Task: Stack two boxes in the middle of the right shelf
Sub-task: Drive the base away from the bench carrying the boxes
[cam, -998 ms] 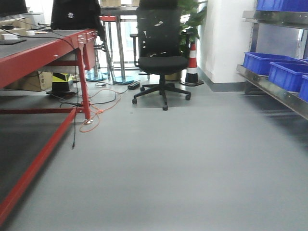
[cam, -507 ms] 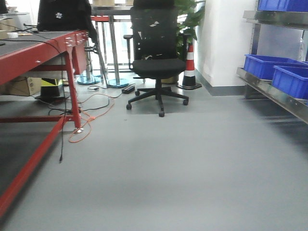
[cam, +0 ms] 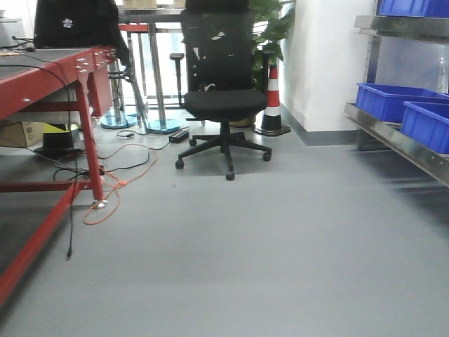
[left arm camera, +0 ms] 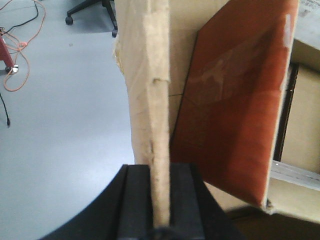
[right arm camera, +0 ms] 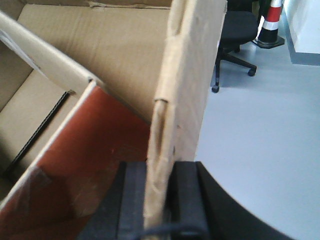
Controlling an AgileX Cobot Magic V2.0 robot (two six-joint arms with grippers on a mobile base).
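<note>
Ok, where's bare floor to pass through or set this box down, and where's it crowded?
Bare floor runs wide between the red bench and the shelf, up to the chair. Crowded: cables by the bench leg, and blue bins sit on the shelf.

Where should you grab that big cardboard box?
Its thin side walls, one each side, from over the open top: the box has upright rims a tool can straddle, one finger inside, one outside, as the left tool and right tool do.
</note>
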